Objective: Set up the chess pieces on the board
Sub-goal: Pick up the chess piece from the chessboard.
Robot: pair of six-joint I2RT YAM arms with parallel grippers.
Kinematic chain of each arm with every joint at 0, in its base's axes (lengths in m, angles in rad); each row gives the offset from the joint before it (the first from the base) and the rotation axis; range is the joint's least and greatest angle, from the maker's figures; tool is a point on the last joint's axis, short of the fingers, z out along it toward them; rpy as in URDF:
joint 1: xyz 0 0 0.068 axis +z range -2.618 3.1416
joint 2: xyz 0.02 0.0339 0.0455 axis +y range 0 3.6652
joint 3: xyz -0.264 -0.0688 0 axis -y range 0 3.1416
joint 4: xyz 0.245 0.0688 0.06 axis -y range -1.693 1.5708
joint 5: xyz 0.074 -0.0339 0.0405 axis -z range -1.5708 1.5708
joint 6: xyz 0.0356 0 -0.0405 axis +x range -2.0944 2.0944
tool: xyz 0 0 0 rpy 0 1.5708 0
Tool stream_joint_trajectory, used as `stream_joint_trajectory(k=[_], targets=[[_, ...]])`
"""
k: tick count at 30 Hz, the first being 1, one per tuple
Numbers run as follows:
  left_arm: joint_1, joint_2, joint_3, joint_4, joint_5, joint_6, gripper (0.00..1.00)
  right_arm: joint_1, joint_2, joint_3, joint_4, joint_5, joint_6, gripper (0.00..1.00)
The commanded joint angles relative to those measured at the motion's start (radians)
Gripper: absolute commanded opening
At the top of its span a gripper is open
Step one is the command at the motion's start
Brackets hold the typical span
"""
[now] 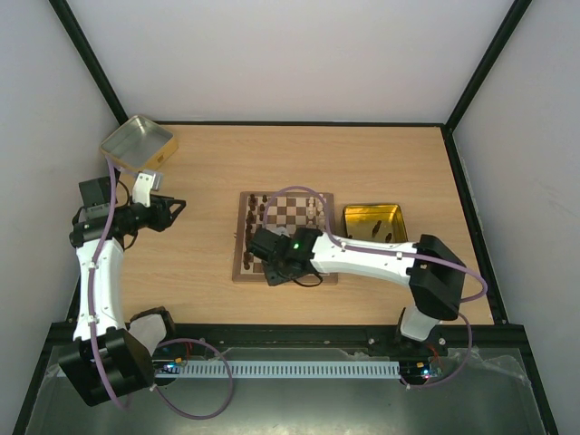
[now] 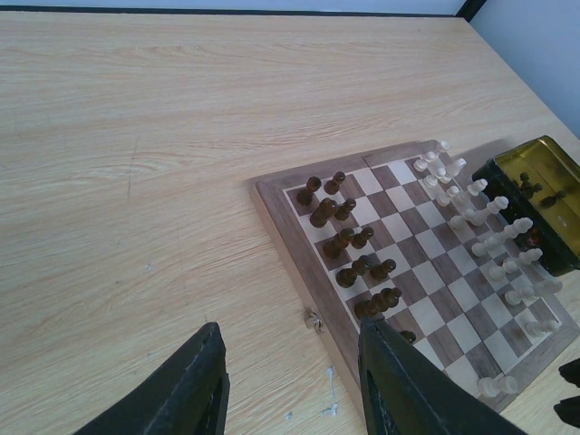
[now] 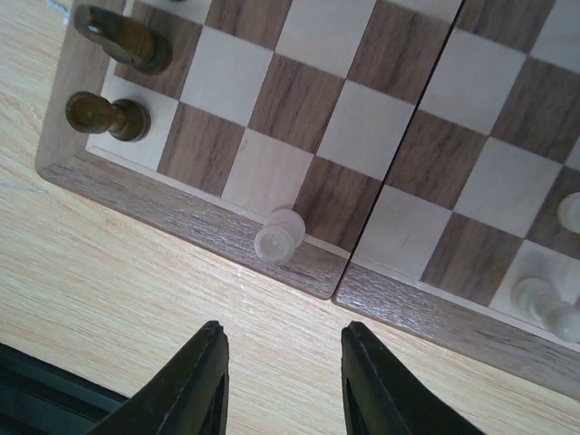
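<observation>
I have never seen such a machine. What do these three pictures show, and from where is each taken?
Two robot arms are fixed at a table's near edge. One picture looks down from above; two come from wrist cameras. On the table lie a chessboard with dark pieces and pale pieces, a gold tray and a tin far left. The left hand hovers left of the board; the right hand hangs at its edge, near a pale pawn. Both are open and empty.

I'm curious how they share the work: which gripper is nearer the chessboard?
Right. The right gripper hovers at the board's near edge; the left gripper hangs over the table, off to the board's left.
</observation>
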Motion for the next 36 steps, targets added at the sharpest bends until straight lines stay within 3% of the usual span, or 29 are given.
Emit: stream_joint_trajectory(k=[1, 22, 25, 28, 36], targets=[[-0.003, -0.011, -0.002, -0.021, 0.018, 0.013, 0.41, 0.003, 0.045, -0.009, 0.011, -0.026, -0.017, 0.33], [-0.013, 0.002, -0.002, -0.027, 0.026, 0.021, 0.41, -0.058, 0.169, 0.094, 0.034, -0.027, -0.07, 0.31], [-0.018, 0.008, -0.001, -0.027, 0.026, 0.021, 0.41, -0.065, 0.182, 0.104, 0.033, -0.038, -0.077, 0.29], [-0.019, 0.013, -0.001, -0.027, 0.027, 0.022, 0.41, -0.07, 0.189, 0.098, 0.037, -0.051, -0.078, 0.19], [-0.024, 0.016, -0.001, -0.029, 0.03, 0.024, 0.41, -0.071, 0.182, 0.068, 0.039, -0.068, -0.074, 0.2]])
